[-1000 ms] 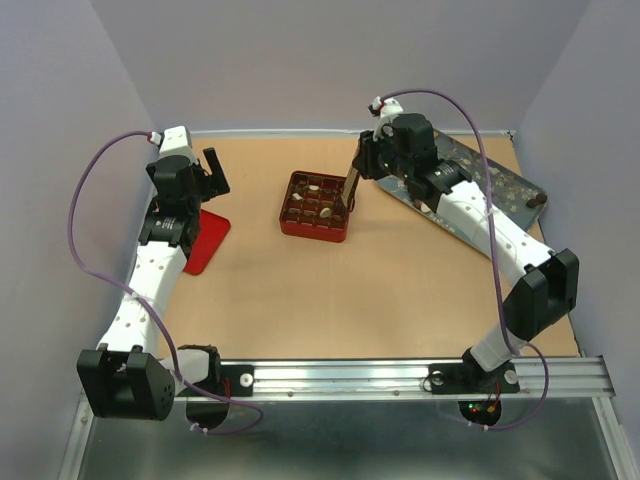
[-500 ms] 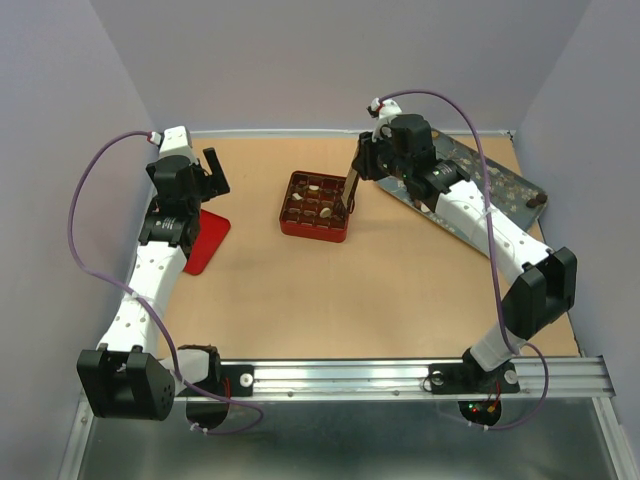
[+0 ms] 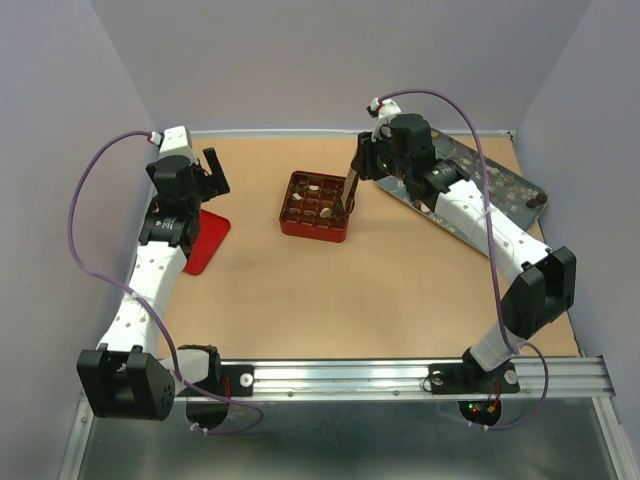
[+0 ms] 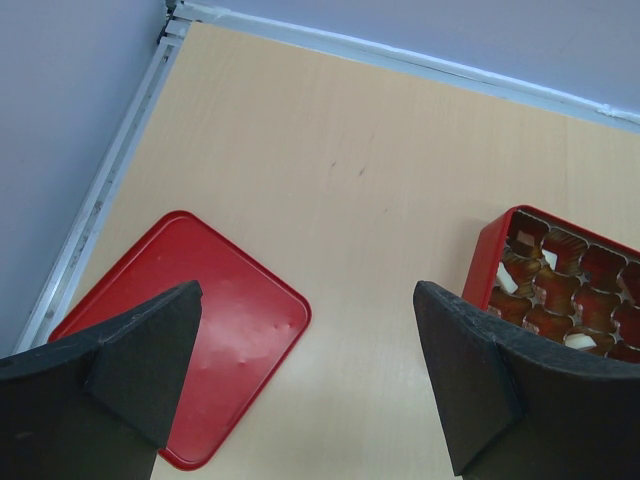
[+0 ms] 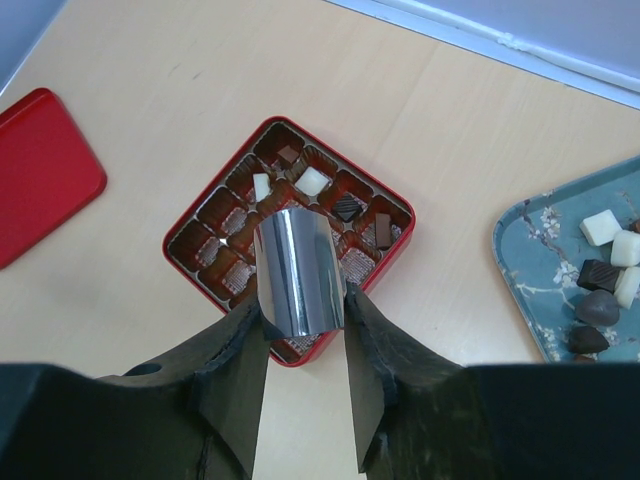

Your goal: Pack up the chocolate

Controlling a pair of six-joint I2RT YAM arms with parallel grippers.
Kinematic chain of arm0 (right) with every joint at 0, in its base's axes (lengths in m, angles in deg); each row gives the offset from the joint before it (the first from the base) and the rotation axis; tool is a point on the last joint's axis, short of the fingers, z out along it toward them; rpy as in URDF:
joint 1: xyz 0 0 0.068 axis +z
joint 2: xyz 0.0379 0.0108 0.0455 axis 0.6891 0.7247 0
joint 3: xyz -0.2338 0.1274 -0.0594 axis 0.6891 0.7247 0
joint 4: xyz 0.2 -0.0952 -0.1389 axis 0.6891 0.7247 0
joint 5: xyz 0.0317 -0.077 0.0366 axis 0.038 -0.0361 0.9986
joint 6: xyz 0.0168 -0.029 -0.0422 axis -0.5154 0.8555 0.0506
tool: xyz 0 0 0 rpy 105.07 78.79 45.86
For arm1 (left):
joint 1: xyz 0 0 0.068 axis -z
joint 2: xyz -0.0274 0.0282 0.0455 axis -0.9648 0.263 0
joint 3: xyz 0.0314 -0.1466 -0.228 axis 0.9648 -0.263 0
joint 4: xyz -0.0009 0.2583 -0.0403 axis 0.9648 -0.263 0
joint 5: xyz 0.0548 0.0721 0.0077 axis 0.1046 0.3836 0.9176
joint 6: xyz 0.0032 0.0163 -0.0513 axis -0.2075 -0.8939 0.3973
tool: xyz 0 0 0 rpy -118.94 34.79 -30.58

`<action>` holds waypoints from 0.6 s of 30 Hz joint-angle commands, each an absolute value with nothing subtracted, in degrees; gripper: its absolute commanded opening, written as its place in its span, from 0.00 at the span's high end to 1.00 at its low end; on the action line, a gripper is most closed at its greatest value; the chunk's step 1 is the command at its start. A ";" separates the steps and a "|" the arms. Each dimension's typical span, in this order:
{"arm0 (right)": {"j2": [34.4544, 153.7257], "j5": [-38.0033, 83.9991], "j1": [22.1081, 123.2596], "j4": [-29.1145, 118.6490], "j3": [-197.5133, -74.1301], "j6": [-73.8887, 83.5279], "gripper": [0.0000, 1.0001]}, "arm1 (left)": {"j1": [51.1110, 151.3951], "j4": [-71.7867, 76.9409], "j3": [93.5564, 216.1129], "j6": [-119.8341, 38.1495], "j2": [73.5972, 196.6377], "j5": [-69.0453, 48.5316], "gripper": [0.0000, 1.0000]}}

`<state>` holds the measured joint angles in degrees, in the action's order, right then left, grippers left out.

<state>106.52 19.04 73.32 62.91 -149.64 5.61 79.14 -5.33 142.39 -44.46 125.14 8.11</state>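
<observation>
Table (image 3: 300, 300) first: it carries the tray (image 5: 545, 250) at the far right, the box (image 3: 312, 230) mid-table and the lid (image 4: 200, 320) at the left. My left pincer (image 4: 308, 330) hangs spread wide and empty above the lid. My right pincer (image 5: 302, 305) clamps the tongs (image 5: 298, 270) over the box. Some cells hold chocolate (image 5: 312, 181), many look bare, and more pieces wait on the tray. I judge packing partway done, lid not yet on.

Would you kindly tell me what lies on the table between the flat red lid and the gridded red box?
Nothing: that stretch of table between the lid and the box is bare wood, shown plainly in the left wrist view.
</observation>
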 commanded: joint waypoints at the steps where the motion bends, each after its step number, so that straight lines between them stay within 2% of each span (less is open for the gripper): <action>1: 107.14 19.05 73.97 61.66 -153.88 6.10 0.60 | 78.80 -2.87 142.52 -44.69 124.22 8.38 0.01; 14: 107.05 18.79 73.97 61.84 -154.67 6.18 0.59 | 78.71 -2.87 142.69 -44.69 124.40 8.38 0.01; 18: 105.65 15.63 73.97 61.75 -155.72 7.32 0.63 | 78.62 -2.87 142.69 -44.77 124.31 8.46 0.01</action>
<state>107.22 18.49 73.34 63.31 -150.40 5.85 79.14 -5.33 142.37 -44.46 125.14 8.11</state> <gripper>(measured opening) 0.394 0.986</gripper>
